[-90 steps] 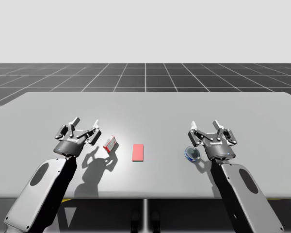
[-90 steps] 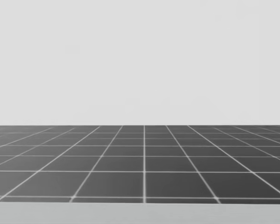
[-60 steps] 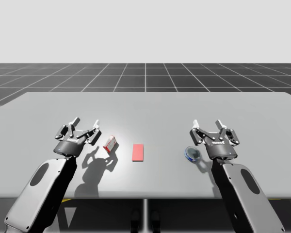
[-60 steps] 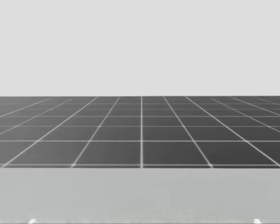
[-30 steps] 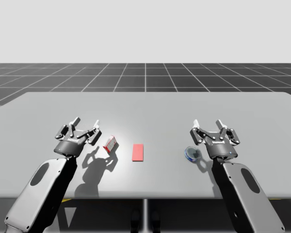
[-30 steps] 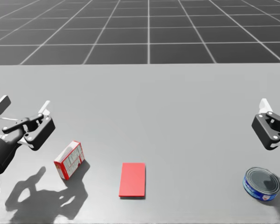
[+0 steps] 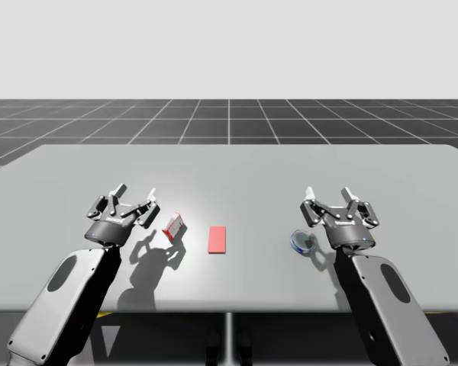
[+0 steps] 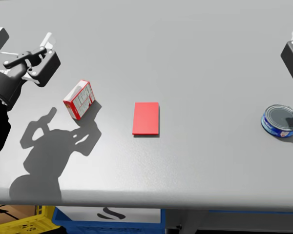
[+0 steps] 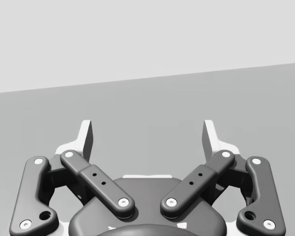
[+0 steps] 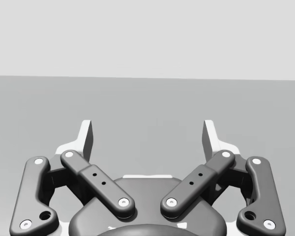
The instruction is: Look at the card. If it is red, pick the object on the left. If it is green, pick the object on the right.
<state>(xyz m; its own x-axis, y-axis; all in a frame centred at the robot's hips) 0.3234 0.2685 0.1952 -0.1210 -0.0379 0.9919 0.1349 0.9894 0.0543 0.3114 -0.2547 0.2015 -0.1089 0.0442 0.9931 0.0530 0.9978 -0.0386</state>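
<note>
Our dark metal left gripper (image 7: 134,196) hovers at the near left, fingers spread wide. Our right gripper (image 7: 336,200) mirrors it at the near right, equally spread.

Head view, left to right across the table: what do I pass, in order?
left hand → red and white box → red card → blue can
</note>
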